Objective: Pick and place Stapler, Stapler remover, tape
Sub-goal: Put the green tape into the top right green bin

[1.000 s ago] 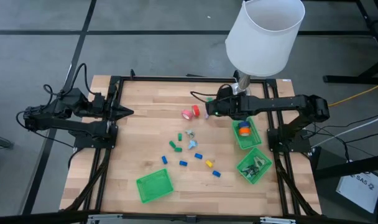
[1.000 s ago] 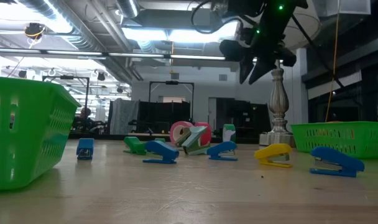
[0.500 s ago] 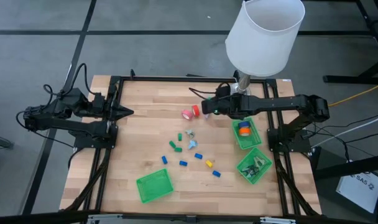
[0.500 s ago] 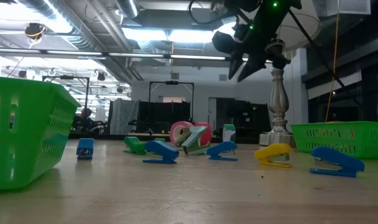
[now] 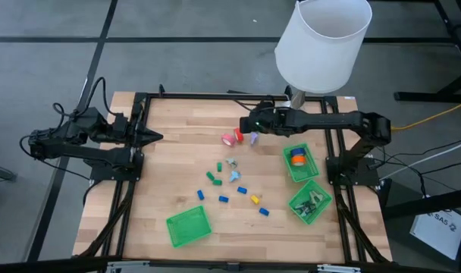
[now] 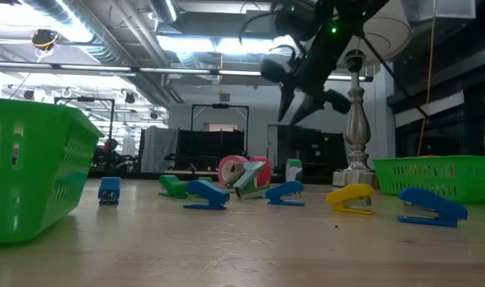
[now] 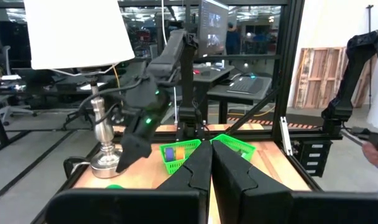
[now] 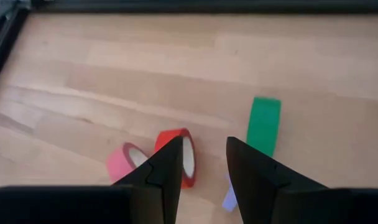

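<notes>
Your right gripper hangs above the far middle of the table, fingers parted with nothing between them, pointing down at a red roll of tape. That roll stands on edge. A pink roll lies just beside it, a green roll stands near on the other side, and a small pale purple piece shows just beside the finger; whether it is tape cannot be told.

In the high view the red roll and pink roll sit close together, well apart from the small staplers scattered mid-table. The farther of two green baskets on the right already holds orange and blue rolls.

Judgement on handling: the rolls look light and stiff, with a smooth outer band that may slip. Standing on edge, the red roll is likely to roll or topple if one finger touches first. Take it across its two flat faces, or with one finger through the core, and close squarely. Mind the pink roll; it is close enough to be nudged.

Your left gripper waits at the left edge of the table, fingers pressed together, holding nothing.
</notes>
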